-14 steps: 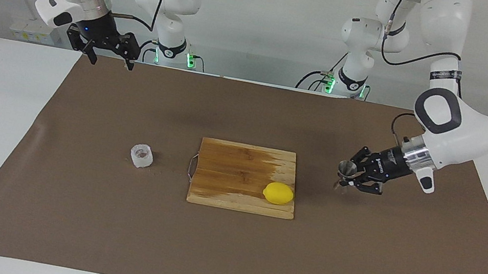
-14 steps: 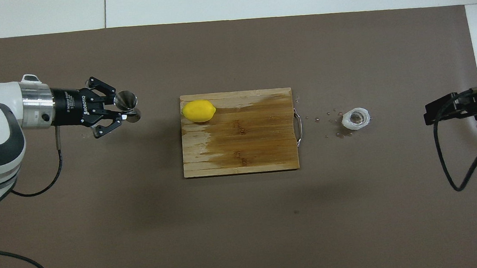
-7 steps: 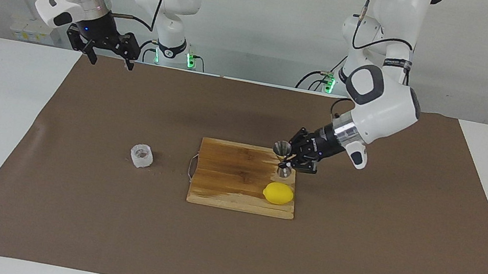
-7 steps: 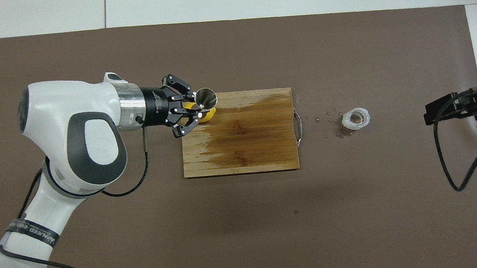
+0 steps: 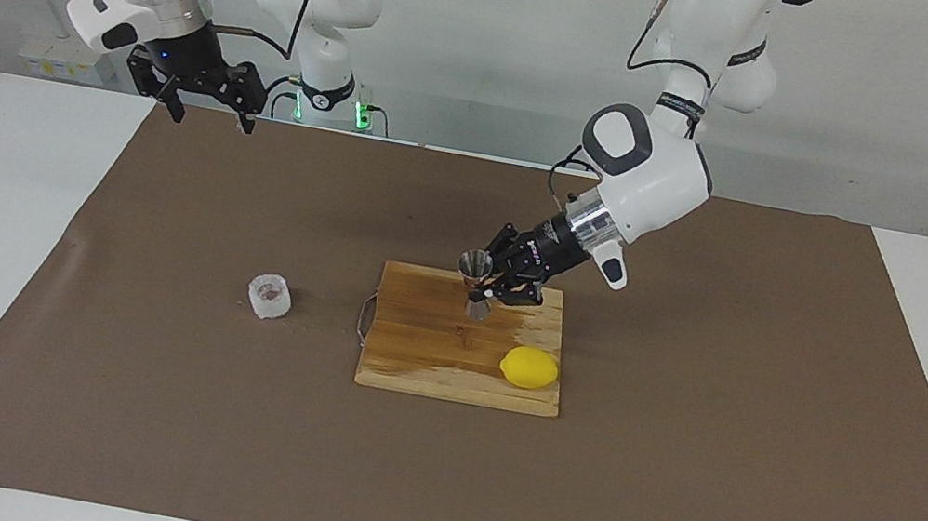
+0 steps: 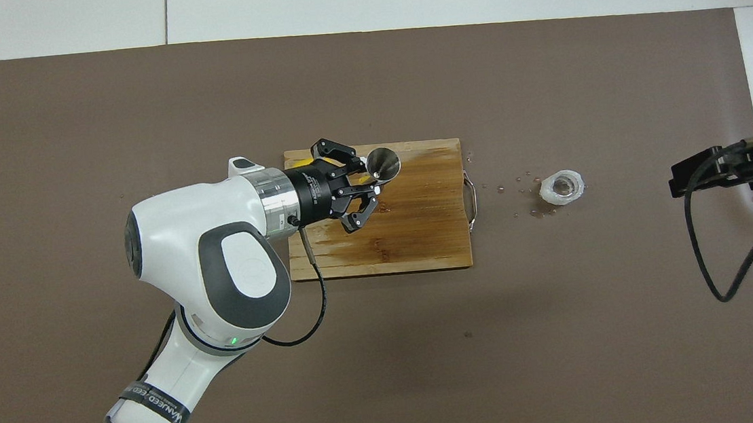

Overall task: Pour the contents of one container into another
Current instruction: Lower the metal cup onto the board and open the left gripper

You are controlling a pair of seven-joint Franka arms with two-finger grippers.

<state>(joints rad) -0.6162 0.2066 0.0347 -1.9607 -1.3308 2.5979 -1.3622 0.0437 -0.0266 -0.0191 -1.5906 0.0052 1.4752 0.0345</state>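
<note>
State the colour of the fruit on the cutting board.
The lemon is plain bright yellow, clearest in the facing view.

White, rounded arm [image 6: 218,273] shells with dark grey oval panels; silver wrist rings; black skeletal grippers (white lettering); looping black cables [image 6: 721,256].

Jigger [image 5: 474,282]: polished metal, mirror-bright. Cup [image 5: 270,296]: whitish translucent, crinkled frosted wall, probably plastic. Cutting board [image 5: 429,358]: slatted wood, darker wet-looking sheen across part, with a thin metal wire handle [image 5: 363,322]. Lemon [image 5: 529,368]: smooth matt yellow skin. Table covering [image 5: 672,484]: matt brown paper-like sheet.
</note>
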